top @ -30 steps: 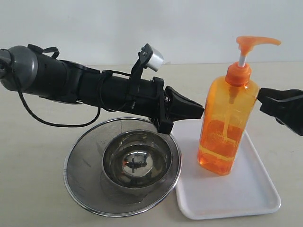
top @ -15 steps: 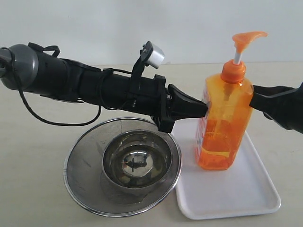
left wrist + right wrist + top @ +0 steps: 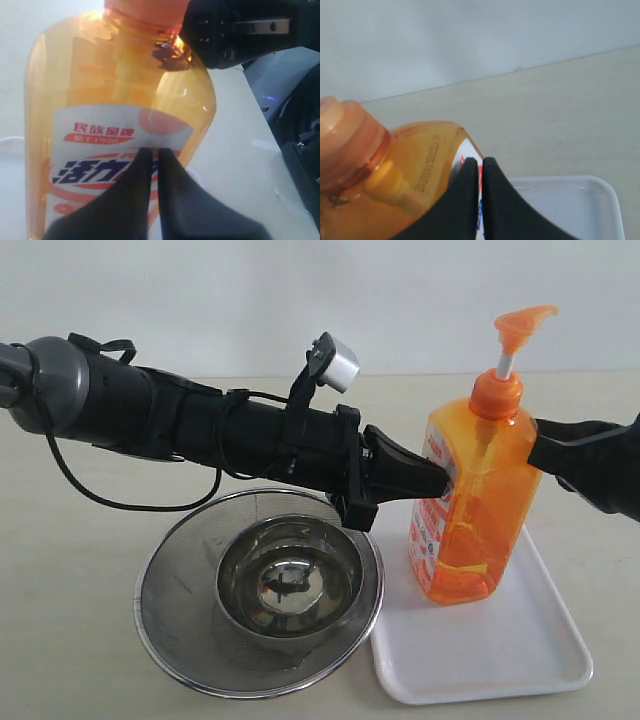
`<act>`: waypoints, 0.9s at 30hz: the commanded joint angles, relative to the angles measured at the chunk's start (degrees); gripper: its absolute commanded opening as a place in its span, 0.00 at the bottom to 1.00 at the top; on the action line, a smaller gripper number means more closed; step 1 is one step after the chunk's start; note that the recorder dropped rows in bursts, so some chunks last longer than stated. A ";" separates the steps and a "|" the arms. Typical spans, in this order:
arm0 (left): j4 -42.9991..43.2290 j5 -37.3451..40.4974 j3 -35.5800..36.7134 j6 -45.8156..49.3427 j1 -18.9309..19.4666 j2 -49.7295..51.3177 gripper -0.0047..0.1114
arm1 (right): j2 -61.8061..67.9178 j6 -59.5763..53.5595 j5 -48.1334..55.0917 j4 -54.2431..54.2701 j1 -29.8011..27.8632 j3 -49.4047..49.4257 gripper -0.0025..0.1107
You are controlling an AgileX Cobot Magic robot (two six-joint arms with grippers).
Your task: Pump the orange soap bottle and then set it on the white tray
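The orange soap bottle [image 3: 475, 500] stands on the white tray [image 3: 500, 665], leaning slightly, with its pump head up and its label turned toward the left arm. My left gripper [image 3: 445, 480] is shut, its closed tip pressing the label side of the bottle [image 3: 115, 110]; the left wrist view shows that tip [image 3: 154, 150] against the label. My right gripper [image 3: 535, 452] is shut too, its tip touching the bottle's opposite shoulder. In the right wrist view its tip [image 3: 481, 161] meets the bottle [image 3: 410, 175] above the tray [image 3: 570, 200].
A round steel mesh strainer [image 3: 170, 610] holding a small shiny steel bowl [image 3: 290, 585] sits directly left of the tray, under the left arm. The beige tabletop runs back to a pale wall.
The left gripper advanced right until its tip touched the bottle. The right gripper closed in from the other side. The bottle turned, shifted slightly left and now leans.
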 commanded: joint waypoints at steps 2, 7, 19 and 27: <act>-0.74 0.02 -0.31 -0.35 -0.52 -0.03 0.08 | 0.16 -0.17 -2.45 -2.47 -0.06 -0.28 0.02; -0.74 -0.37 -0.31 -0.35 -0.06 -0.13 0.08 | 0.16 -2.61 -0.70 -0.05 -0.06 -0.28 0.02; -0.69 -2.18 -0.31 0.08 0.38 -0.13 0.08 | 0.16 -2.53 0.48 1.87 -0.06 -2.10 0.02; -0.42 -2.56 -0.31 0.36 0.38 -0.13 0.08 | 0.16 -2.00 7.40 0.67 -0.06 -1.98 0.02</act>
